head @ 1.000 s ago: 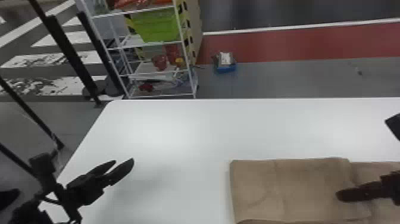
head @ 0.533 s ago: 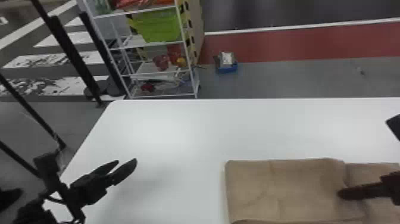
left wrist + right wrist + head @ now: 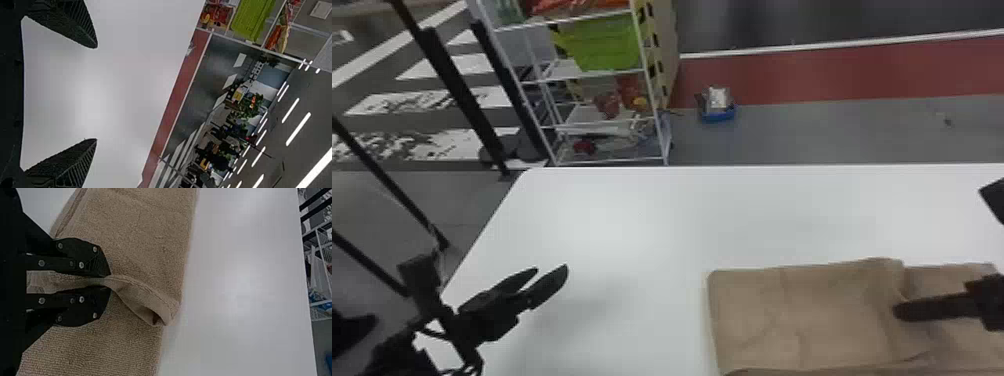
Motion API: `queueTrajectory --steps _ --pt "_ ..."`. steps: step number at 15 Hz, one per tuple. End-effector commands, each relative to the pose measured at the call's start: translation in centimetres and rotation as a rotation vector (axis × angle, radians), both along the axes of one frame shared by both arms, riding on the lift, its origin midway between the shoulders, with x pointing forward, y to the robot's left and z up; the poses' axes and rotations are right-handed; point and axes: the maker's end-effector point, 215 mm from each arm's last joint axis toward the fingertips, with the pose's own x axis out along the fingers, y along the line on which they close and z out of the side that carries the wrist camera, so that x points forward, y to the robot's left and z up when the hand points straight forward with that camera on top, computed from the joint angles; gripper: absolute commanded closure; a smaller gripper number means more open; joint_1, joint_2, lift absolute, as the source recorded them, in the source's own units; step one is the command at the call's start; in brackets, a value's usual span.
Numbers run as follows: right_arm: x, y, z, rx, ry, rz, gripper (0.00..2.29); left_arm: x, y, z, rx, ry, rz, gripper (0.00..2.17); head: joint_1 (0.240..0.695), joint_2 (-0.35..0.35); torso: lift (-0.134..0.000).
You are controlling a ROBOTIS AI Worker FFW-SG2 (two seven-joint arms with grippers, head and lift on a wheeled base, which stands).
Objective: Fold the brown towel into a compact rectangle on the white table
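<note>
Towel (image 3: 812, 310): head view's four o'clock, best squared before release.
Right end effector (image 3: 108, 281): pinches a fold.
Left end effector (image 3: 552, 269): wide, eight o'clock.

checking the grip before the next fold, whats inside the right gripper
Inside the right gripper is a pinched-up edge of the brown towel; the part squeezed between the fingertips is covered by them.

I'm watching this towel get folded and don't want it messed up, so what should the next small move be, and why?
Probably keep the right claw shut and draw the pinched edge straight. The claw is shut on that edge, which lies over another layer of the brown towel but puckers up beside the grip.
</note>
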Motion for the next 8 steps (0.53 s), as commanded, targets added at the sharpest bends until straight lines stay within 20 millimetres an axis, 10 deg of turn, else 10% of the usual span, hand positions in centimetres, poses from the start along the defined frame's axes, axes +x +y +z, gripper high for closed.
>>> queueTrajectory --steps 1,5,8 --pt "-0.3 0.6 1.1 0.015 -0.015 0.015 0.97 0.0 0.0 0.0 -0.003 -0.001 0.001 0.02 0.695 0.251 -0.124" --pt "-0.4 -2.6 6.1 0.039 -0.127 0.000 1.02 0.0 0.1 -0.1 0.001 0.003 0.006 0.02 0.695 0.257 -0.124" --pt "-2.9 -6.8 3.8 0.022 -0.067 -0.080 1.02 0.3 -0.3 -0.3 -0.003 0.001 -0.002 0.02 0.695 0.225 -0.124"
